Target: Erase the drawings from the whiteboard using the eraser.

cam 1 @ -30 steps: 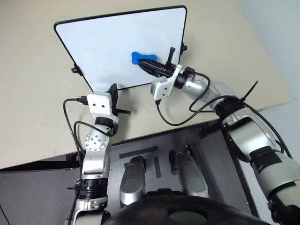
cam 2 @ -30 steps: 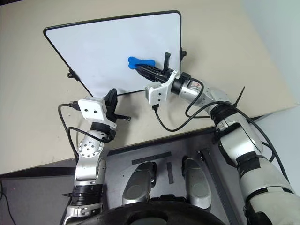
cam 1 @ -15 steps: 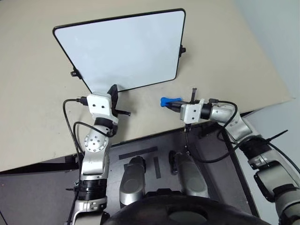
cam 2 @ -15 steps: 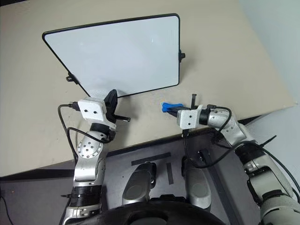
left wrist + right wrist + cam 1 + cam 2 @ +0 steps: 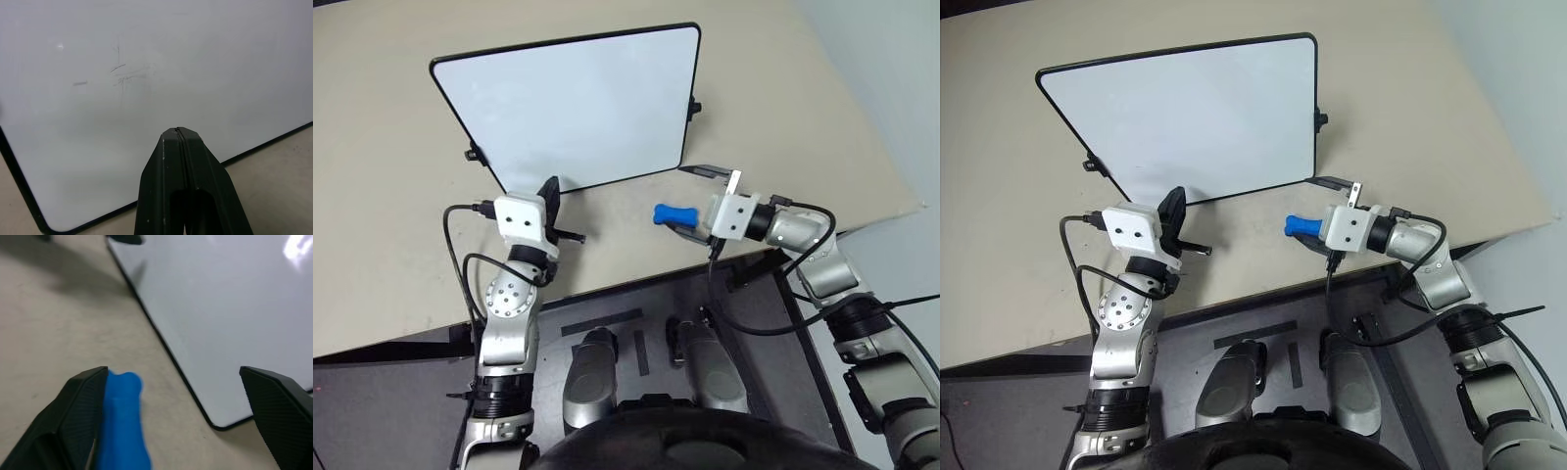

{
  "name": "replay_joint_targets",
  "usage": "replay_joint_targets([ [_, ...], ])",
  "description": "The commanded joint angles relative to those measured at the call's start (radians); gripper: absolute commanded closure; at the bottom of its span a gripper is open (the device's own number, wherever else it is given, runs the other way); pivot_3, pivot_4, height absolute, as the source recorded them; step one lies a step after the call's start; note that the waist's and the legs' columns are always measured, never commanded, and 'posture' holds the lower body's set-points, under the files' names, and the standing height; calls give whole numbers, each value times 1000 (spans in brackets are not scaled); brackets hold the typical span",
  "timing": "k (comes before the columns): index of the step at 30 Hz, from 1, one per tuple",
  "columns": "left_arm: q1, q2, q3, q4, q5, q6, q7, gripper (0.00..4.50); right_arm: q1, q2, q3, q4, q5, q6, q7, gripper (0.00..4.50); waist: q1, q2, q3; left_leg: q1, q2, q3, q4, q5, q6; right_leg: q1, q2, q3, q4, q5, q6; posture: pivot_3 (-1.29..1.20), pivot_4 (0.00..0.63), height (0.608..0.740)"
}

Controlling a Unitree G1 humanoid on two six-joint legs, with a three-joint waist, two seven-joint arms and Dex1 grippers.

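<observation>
The whiteboard point(image 5: 578, 108) was seen wiped clean on the tan table point(image 5: 391, 225). The right gripper point(image 5: 690, 201) was spread wide, the blue eraser point(image 5: 670, 213) resting against one finger. The left gripper point(image 5: 179, 134) was clenched empty above the board's near corner.

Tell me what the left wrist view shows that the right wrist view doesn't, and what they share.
Only the left wrist view: the left gripper, its fingers pressed shut, aimed at the board, and faint grey smudges on the white surface. Only the right wrist view: the right gripper with fingers wide apart, and the blue eraser lying against one finger. Both share the whiteboard, its black frame, and the beige table.
</observation>
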Motion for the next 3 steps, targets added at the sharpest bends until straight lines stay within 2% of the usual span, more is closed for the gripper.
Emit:
replay_joint_targets([
  [1, 1, 27, 28, -58, -17, 11, -11, 4500, 16, 21, -38, -58, 22, 20, -16, 9, 0, 0, 0, 0, 0, 0, 0, -1, 0, 0, 0, 0, 0, 0, -2, 0, 150, 740],
  [3, -6, 38, 30, -56, -21, 19, -20, 4500, 20, 35, -42, -66, 13, 27, -22, 9, 0, 0, 0, 0, 0, 0, -1, -2, 0, 0, 0, 0, 0, 0, -3, 0, 150, 740],
])
